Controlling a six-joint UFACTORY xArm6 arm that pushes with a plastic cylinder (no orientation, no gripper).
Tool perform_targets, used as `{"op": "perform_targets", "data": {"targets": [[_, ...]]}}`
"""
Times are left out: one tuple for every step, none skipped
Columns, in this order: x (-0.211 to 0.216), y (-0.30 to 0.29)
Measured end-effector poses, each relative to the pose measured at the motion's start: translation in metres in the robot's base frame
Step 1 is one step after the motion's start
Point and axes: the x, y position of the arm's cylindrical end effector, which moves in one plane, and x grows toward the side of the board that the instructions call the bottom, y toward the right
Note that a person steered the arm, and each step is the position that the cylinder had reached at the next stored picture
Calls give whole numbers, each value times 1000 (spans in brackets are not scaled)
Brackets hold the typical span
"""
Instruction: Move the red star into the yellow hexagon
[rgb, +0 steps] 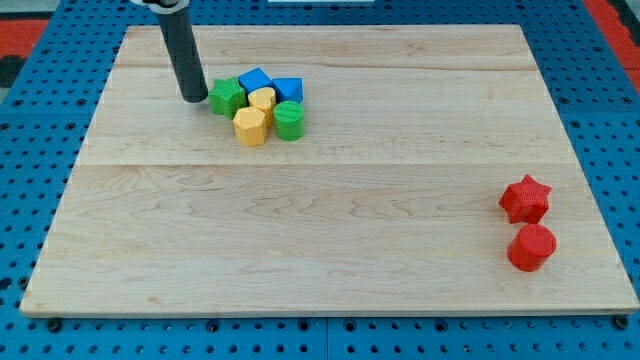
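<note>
The red star (525, 198) lies near the view's right edge of the wooden board (330, 250). The yellow hexagon (250, 127) sits in a cluster of blocks at the view's upper left, far from the star. My tip (194, 98) rests on the board just left of the green star-like block (227, 97) at the cluster's left side. It is far to the left of the red star.
A red cylinder (531, 247) stands just below the red star. The cluster also holds a second yellow block (262, 99), a green cylinder (289, 120) and two blue blocks (256, 80) (288, 90). Blue pegboard surrounds the board.
</note>
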Motion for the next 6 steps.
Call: {"op": "perform_targets", "data": {"targets": [[104, 44], [188, 141], [240, 281], [242, 410], [207, 410], [200, 419]]}}
